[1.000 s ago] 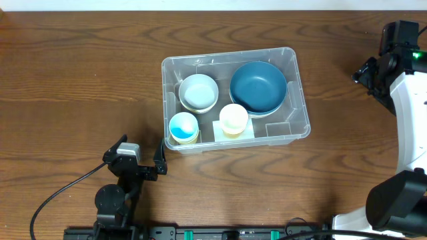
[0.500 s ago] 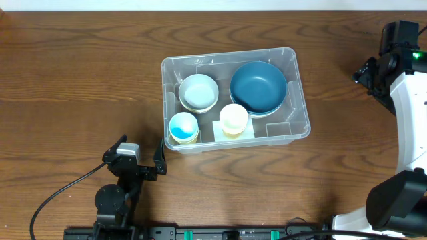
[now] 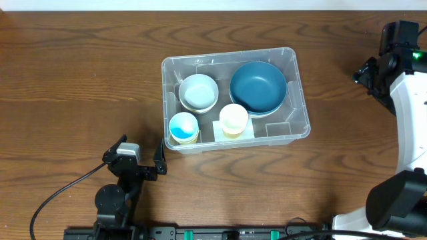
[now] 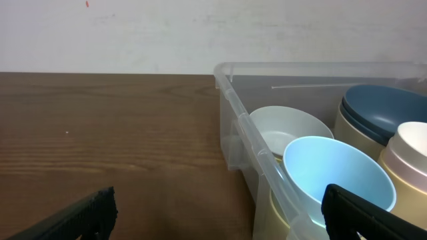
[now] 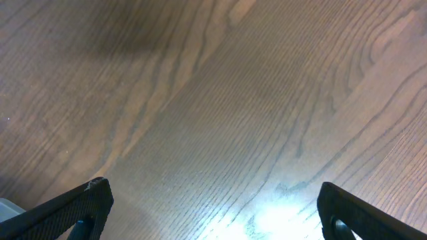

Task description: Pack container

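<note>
The clear container [image 3: 297,88] stands at the table's middle. It holds a dark blue bowl [image 3: 258,87], a pale bowl [image 3: 198,92], a blue-lined cup [image 3: 183,127] and a cream cup [image 3: 233,119]. My left gripper [image 3: 139,155] is open and empty, well above the table by the container's front left corner. In the left wrist view the container's wall [image 4: 235,113] and the blue-lined cup [image 4: 337,173] fill the right half. My right gripper [image 3: 367,70] is open and empty at the far right, over bare wood [image 5: 220,100].
A black cable [image 3: 57,197] trails from the left gripper to the front edge. The right arm's white body [image 3: 410,113] stands along the right edge. A pale wall [image 4: 200,30] rises behind the table.
</note>
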Tool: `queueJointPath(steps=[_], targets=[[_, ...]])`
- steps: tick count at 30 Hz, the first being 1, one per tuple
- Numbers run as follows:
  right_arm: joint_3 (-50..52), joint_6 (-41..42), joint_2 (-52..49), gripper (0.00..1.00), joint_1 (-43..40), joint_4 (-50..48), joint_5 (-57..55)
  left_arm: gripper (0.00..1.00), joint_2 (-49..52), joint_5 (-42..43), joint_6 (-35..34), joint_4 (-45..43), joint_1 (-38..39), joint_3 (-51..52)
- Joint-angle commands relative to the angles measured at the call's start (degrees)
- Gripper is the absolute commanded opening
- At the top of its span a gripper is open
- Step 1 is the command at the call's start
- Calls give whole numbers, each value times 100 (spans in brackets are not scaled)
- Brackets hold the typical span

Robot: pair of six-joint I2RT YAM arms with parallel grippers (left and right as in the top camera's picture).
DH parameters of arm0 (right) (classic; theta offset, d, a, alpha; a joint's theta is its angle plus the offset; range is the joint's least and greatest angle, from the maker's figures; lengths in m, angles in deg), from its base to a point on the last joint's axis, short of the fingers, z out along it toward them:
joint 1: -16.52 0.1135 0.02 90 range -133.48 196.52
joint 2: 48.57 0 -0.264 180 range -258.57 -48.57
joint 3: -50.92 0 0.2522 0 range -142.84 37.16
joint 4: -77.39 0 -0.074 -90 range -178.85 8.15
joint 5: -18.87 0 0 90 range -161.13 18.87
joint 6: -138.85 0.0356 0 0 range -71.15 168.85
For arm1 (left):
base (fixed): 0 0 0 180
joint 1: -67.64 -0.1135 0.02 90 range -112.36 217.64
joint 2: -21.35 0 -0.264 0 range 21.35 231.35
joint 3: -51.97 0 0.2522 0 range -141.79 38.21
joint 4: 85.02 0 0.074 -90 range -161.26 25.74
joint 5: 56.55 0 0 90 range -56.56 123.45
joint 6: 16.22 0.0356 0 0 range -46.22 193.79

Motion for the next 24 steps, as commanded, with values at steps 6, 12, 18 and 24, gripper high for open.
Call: queueJointPath(steps=[6,12,18,24], targets=[[-13,76,-7,99,129,2,-101,98,-37,-46,103,35,-24,184],[-13,74,326,99,1051,20,-105,97,-37,-46,103,35,-24,184],[133,-232,885,99,2114,-627,-925,98,-37,-46,103,35,-24,184],[1471,-1871,1998,99,2205,-3285,350,98,-37,-46,103,35,-24,184]])
